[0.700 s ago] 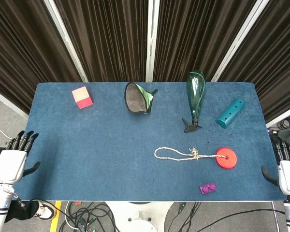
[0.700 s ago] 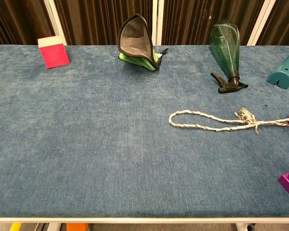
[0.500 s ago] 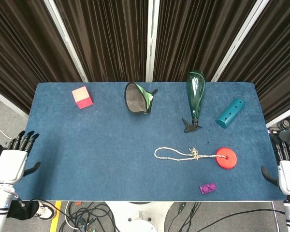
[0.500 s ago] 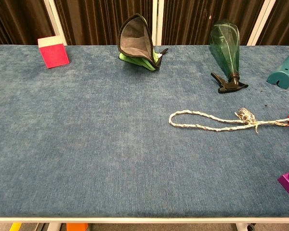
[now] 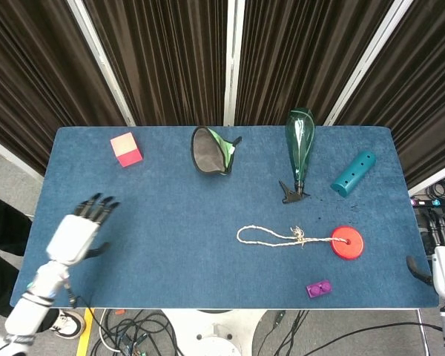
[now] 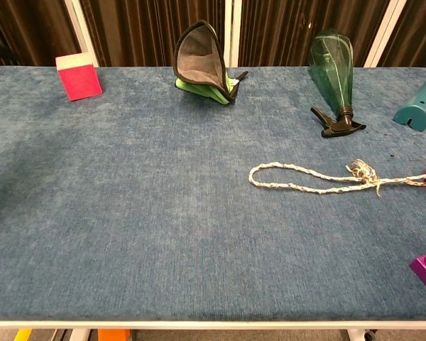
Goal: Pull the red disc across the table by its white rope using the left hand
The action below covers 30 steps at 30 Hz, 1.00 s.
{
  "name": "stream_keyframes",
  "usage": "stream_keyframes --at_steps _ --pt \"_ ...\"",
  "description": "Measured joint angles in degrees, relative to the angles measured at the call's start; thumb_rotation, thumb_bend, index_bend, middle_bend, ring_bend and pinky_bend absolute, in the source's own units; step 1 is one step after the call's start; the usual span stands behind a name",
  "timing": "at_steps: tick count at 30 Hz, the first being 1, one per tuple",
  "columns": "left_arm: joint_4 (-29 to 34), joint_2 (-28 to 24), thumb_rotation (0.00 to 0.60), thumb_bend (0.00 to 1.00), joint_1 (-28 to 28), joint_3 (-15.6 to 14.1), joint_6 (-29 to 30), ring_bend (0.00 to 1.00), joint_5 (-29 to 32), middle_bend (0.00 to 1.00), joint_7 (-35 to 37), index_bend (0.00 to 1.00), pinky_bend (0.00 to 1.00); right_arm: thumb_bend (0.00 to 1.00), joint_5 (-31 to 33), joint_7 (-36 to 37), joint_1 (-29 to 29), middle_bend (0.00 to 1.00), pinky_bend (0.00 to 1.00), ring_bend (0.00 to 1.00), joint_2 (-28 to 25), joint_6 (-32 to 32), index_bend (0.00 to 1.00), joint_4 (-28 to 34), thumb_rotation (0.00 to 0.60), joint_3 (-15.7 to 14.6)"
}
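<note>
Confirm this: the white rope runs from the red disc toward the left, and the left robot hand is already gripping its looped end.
Not quite. The white rope does run left from the red disc, but the head view shows the left robot hand open over bare table, far from the loop and holding nothing.

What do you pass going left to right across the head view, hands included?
left hand → pink cube → mesh pouch → white rope → red disc → right hand

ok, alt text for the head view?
The left robot hand, open, hovers over the blue table's left side, far from the white rope tied to the red disc on the right.
</note>
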<state>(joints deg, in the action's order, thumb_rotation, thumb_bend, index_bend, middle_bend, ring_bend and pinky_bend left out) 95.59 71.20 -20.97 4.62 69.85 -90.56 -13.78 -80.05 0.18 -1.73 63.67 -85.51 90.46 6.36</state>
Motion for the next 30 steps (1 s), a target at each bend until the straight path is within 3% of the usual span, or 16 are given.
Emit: stream_keyframes --at_steps 5,12,21,30 --pt "-2.2 5.7 0.6 0.19 -7.5 1.3 -8.0 0.0 -1.0 0.09 1.0 0.13 0.2 0.21 0.5 0.7 0.3 0.0 0.0 0.0 -0.2 0.0 0.0 -0.6 0.6 0.1" --pt "-10.9 17.7 0.6 0.19 -19.9 3.3 -18.6 0.0 -2.4 0.1 4.4 0.13 0.2 0.21 0.9 1.8 0.5 0.0 0.0 0.0 -0.3 -0.1 0.0 -1.5 0.6 0.2" --pt "-24.0 28.6 0.6 0.2 -30.6 4.5 -25.2 0.0 -3.0 0.12 12.3 0.13 0.19 0.21 1.4 3.3 0.8 0.0 0.0 0.0 0.3 0.2 0.0 -3.1 0.6 0.3" --pt "-28.7 32.1 0.6 0.2 -35.6 1.6 -26.8 0.0 -4.9 0.15 17.9 0.13 0.19 0.21 1.9 4.5 1.1 0.0 0.0 0.0 0.6 0.3 0.0 -4.4 0.6 0.5"
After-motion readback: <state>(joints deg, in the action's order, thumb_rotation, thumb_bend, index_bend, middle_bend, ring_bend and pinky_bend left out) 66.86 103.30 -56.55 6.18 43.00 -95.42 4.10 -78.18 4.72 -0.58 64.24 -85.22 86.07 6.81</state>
